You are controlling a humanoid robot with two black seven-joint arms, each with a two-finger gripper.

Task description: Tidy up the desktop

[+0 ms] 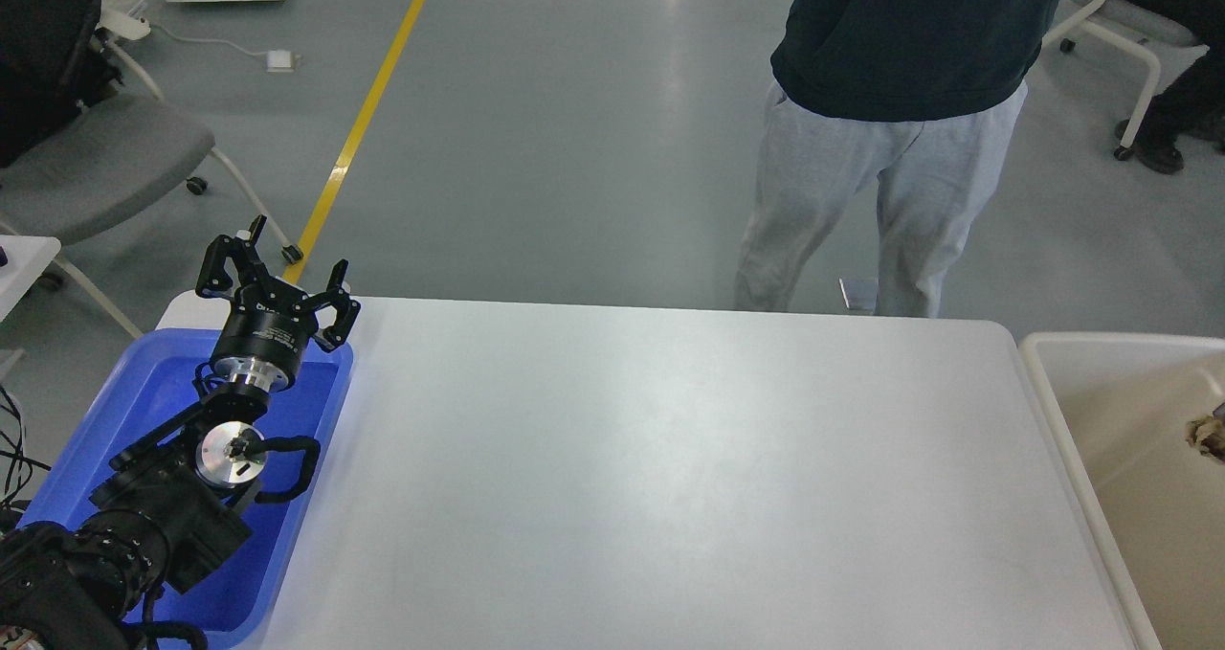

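Head view, our left arm: comes in from the lower-left corner and rises over the blue tray, its silver wrist joints stacked one above the other.
Head view, our left gripper: the far end of that arm, held up over the tray's far edge at the table's far-left corner; the two black fingers stand well apart with nothing between them.
Head view, our right arm and gripper: out of frame.
Head view, desktop: white, matte, rounded corners; it fills the middle of the frame, between the blue tray on our left and the beige bin on our right.
Head view, blue tray: sits on the left end of the desktop. We see bare blue floor wherever the arm does not cover it; what lies under the arm we cannot tell.
Head view, beige bin: just off the desktop's right edge, cut by the frame. One small brownish object shows at the frame's right edge inside it; too small to name.
Head view, beyond the table: a person in grey trousers and a dark top stands at the far edge; a grey chair and a yellow floor line lie to the far left.
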